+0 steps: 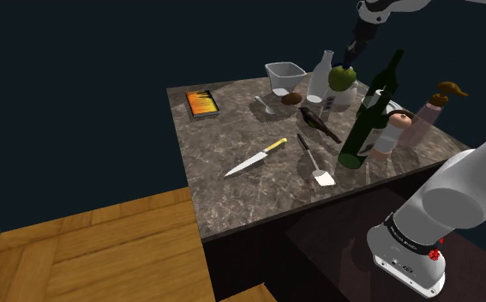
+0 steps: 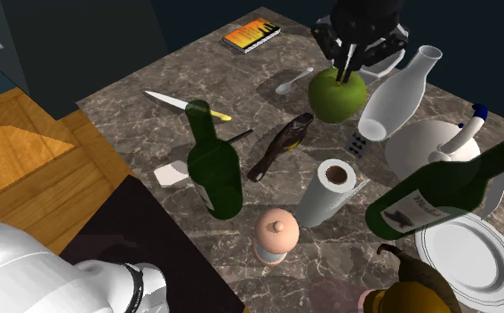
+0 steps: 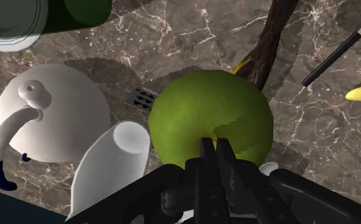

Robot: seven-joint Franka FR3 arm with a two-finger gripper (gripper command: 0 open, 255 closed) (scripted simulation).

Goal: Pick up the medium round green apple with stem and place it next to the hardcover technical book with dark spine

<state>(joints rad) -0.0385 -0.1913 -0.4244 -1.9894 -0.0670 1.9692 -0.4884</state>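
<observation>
Green and round, the apple (image 1: 343,77) shows over the far side of the dark marbled table (image 1: 232,197) in the shoulder view. The black tool (image 1: 351,58) is directly at its 12 o'clock, and the book (image 1: 202,103) lies well apart at its 9 o'clock.

In the second exterior view the tool (image 2: 346,69) meets the apple's (image 2: 336,100) top. The book (image 2: 252,36) is at the apple's 10 o'clock and a white bottle (image 2: 399,96) is just beside it at 3 o'clock.

In the wrist view the fingers (image 3: 206,159) are clenched on the apple's (image 3: 191,114) crown.
</observation>
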